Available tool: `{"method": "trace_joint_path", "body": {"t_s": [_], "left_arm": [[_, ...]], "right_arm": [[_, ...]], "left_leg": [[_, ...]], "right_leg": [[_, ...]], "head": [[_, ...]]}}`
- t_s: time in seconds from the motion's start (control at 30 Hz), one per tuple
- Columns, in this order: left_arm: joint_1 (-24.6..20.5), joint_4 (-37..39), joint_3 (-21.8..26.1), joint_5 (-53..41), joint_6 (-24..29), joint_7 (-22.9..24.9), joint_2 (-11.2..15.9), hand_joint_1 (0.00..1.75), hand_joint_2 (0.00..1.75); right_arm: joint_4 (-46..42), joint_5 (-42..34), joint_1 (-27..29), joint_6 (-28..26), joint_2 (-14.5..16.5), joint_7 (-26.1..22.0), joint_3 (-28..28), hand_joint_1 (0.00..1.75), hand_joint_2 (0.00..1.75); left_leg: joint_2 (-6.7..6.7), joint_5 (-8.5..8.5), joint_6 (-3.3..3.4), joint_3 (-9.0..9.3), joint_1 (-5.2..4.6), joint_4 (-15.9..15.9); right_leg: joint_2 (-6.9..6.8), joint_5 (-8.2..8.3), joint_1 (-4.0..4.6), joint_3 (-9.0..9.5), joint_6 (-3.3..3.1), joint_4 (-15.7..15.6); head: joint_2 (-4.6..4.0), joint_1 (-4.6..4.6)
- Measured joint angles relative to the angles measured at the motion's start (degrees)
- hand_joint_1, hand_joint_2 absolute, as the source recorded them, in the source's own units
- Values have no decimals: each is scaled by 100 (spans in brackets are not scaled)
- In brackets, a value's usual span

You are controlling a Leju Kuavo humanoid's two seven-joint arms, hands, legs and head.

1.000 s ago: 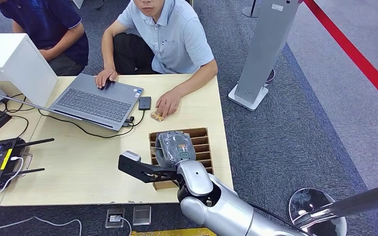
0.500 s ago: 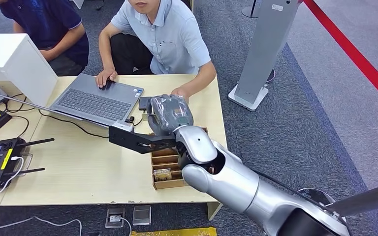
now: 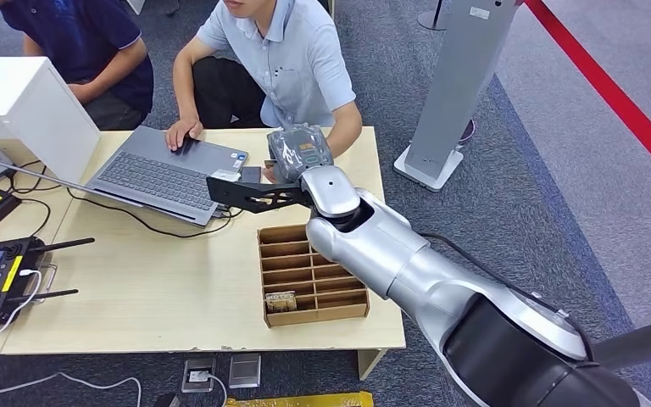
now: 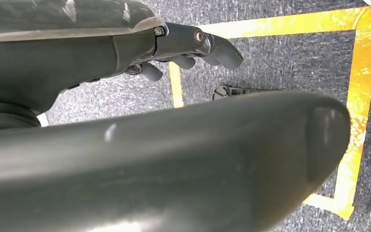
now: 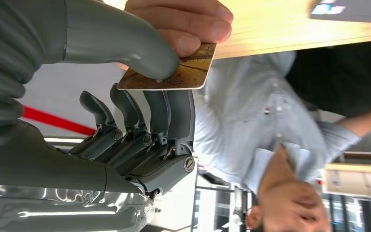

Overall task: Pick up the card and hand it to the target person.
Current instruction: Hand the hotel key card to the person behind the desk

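The right arm has swung from over the box (image 3: pixel 312 275) up toward twelve o'clock across the table (image 3: pixel 161 288), so the right hand (image 3: pixel 298 154) now sits at the far edge, just in front of the person (image 3: pixel 284 59) in the light shirt. That puts the handover under way, as I judge it. In the right wrist view the right hand (image 5: pixel 125 72) pinches the card (image 5: pixel 174 72) between thumb and fingers, and the person's hand (image 5: pixel 183 24) already grips the same card from the other side; both hold it at once, so release is likely the step left. The card is thin, flat and brownish-gold with a rounded corner, its face partly hidden by the thumb. Another small card lies in the box at about six o'clock. The left hand (image 4: pixel 193 48) hangs over the carpet, fingers loosely curled around nothing.
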Motion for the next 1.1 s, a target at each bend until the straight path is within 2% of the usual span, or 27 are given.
{"method": "trace_joint_path", "body": {"t_s": [0.13,0.37,0.67,0.77,0.9,1.1], "left_arm": [[17,0,-1,27,-25,-43,3,0,0],[96,0,-36,66,-56,-63,8,0,0],[160,0,-56,245,-54,-203,13,0,0],[169,0,-56,304,-54,-207,14,0,0],[177,0,-56,413,-40,-205,14,0,0],[208,0,-46,527,27,-142,14,0,0]], "right_arm": [[416,89,-65,8,42,16,71,0,175],[841,88,-140,-99,113,-70,161,0,175],[994,-94,-333,-603,246,-685,191,0,175],[869,-22,-400,-709,232,-740,190,0,175],[350,129,-377,-466,43,-438,186,0,175],[-1106,9,217,39,-592,339,72,0,175]], "left_leg": [[0,0,0,2,0,0],[1,0,0,2,0,0],[3,0,0,3,0,0],[3,0,0,4,0,0],[4,0,0,5,0,1],[3,0,0,9,0,2]], "right_leg": [[3,1,0,1,0,0],[5,1,0,-2,0,1],[6,1,0,-2,0,1],[6,1,0,-1,0,1],[5,1,0,-2,0,1],[6,1,0,0,0,-3]], "head": [[0,-3],[0,-7],[0,-5],[0,-4],[0,-7],[0,-2]]}}
